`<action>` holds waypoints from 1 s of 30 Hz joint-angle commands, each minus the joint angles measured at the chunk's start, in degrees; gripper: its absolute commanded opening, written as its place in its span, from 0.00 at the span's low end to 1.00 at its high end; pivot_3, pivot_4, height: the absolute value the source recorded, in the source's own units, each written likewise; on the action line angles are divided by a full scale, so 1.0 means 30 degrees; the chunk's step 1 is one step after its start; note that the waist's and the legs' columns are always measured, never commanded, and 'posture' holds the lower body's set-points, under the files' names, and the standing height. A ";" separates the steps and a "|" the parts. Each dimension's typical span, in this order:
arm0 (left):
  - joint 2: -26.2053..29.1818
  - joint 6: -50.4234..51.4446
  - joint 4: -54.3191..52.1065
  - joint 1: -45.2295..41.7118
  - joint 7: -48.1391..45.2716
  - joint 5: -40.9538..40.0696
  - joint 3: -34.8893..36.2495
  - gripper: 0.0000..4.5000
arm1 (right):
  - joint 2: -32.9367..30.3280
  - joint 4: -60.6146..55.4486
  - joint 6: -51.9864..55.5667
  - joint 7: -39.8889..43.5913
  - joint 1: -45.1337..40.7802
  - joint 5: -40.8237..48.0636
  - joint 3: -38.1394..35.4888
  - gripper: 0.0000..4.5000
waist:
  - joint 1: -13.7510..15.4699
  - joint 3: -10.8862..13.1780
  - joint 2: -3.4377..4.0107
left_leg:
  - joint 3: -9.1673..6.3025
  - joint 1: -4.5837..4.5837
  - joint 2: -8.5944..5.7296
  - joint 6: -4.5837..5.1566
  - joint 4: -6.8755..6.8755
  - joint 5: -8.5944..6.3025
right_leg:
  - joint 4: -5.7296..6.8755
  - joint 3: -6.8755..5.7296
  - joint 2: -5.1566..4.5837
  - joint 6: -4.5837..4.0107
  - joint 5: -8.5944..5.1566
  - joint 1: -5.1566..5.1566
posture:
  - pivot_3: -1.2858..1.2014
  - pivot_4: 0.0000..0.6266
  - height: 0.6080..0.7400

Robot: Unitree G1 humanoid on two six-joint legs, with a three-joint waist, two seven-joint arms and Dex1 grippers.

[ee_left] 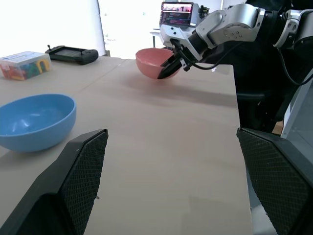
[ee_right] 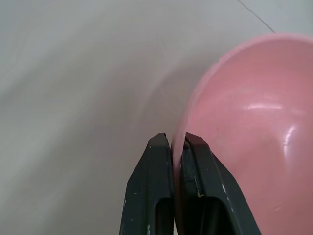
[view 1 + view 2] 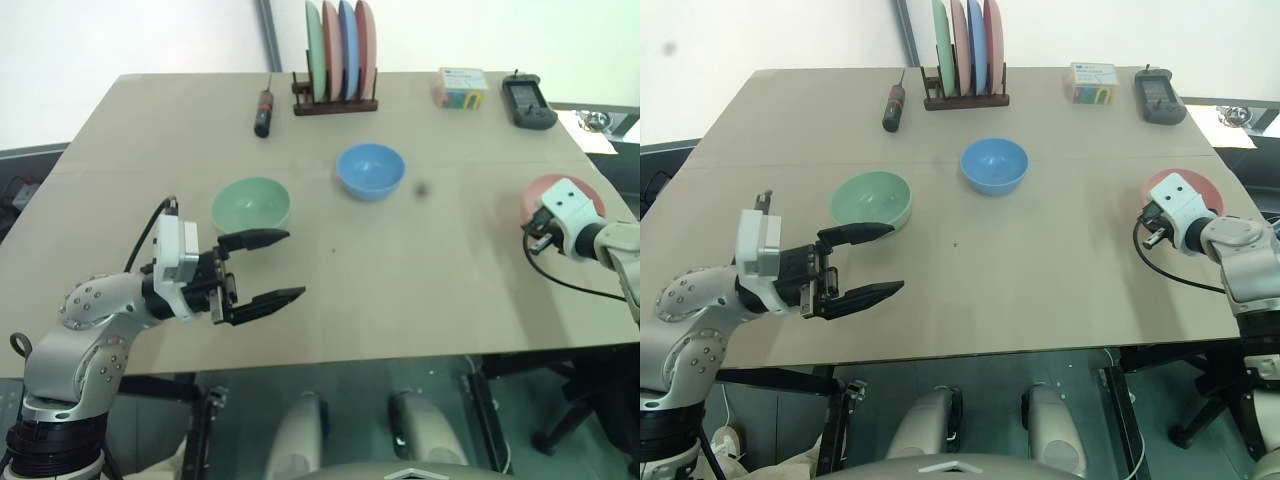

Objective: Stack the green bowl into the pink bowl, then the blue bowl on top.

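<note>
Nearest, at seven o'clock on the tan surface, the left tool is hovering level with its two black fingers spread wide and nothing between them. Just beyond its upper finger, at about nine o'clock from the middle of the surface, the green bowl is sitting upright. The blue bowl is standing upright near the middle, well apart from the green one. At three o'clock, by the right edge, the right tool is pinching the near rim of the pink bowl, one finger inside and one outside the wall. Along the far edge, from eleven to one o'clock, a screwdriver, a rack of coloured plates, a small box and a black handheld controller are lying.
</note>
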 commanded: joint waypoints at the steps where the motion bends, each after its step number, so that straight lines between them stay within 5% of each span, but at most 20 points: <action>1: -0.0110 -0.0448 -0.0446 0.0089 0.0447 0.0182 0.0316 1.00 | 0.0181 -0.3174 -0.0434 0.0933 -0.0124 0.0330 0.0347 0.01 | -0.0026 0.0005 0.0008 | 0.0000 -0.0001 0.0000 0.0000 0.0000 0.0000 | 0.0000 0.0001 0.0000 0.0004 0.0003 -0.0001 | 0.52 0.24 1.00; 7: -0.0606 -0.0554 0.0043 0.0444 0.1892 0.0912 0.0575 1.00 | 0.4100 -1.1585 0.3818 0.0885 0.0609 0.2326 0.3966 0.01 | -0.0032 0.0008 0.0017 | -0.0037 0.0014 0.0061 -0.0001 -0.0009 -0.0001 | 0.0040 -0.0008 0.0071 0.0013 0.0006 -0.0014 | 0.52 0.24 1.00; 15: -0.0584 -0.0412 0.0029 0.1086 0.3224 0.1609 0.0962 1.00 | 0.7412 -0.8548 0.3657 -0.0783 -0.1727 -0.0188 0.7594 0.01 | 0.0047 -0.0010 -0.0018 | -0.0011 0.0012 0.0026 -0.0003 0.0111 0.0002 | 0.0139 -0.0002 0.0019 -0.0062 -0.0038 -0.0015 | 0.52 0.24 1.00; 16: -0.0504 -0.0247 0.0029 0.1047 0.3652 0.1745 0.1081 1.00 | 0.7587 -0.8282 0.3733 -0.0678 -0.1921 -0.0207 0.7659 0.18 | 0.0067 -0.0011 -0.0020 | -0.0024 0.0018 0.0021 -0.0004 0.0115 0.0003 | 0.0158 -0.0005 0.0019 -0.0063 -0.0039 -0.0012 | 0.52 0.24 1.00; 17: -0.0424 0.0167 -0.0082 0.0973 0.4386 0.1964 0.1164 1.00 | 0.7673 -0.8168 0.3894 -0.0566 -0.2052 -0.0151 0.7565 0.21 | 0.0067 -0.0011 -0.0019 | -0.0033 0.0021 0.0021 -0.0004 0.0114 0.0002 | 0.0175 -0.0009 0.0020 -0.0063 -0.0040 -0.0014 | 0.52 0.24 1.00; 25: 0.0863 0.2718 -0.1328 -0.0449 0.8222 0.4744 0.0017 1.00 | 0.7009 -1.1496 0.4944 -0.0026 -0.1798 0.1675 0.4854 0.95 | 0.0056 0.0000 -0.0014 | -0.0052 -0.0008 0.0015 -0.0005 0.0069 0.0000 | 0.0194 -0.0013 0.0032 -0.0065 -0.0040 -0.0051 | 0.52 0.24 1.00; 30: 0.3074 0.7896 -0.1819 -0.3533 1.1583 0.9079 -0.3468 1.00 | 0.6736 -1.5590 0.4700 0.0485 -0.0779 0.4283 0.1881 0.98 | 0.0088 0.0007 -0.0027 | -0.0079 -0.0009 0.0013 -0.0005 0.0061 0.0000 | 0.0202 -0.0029 0.0039 0.0015 -0.0015 -0.0049 | 0.52 0.24 1.00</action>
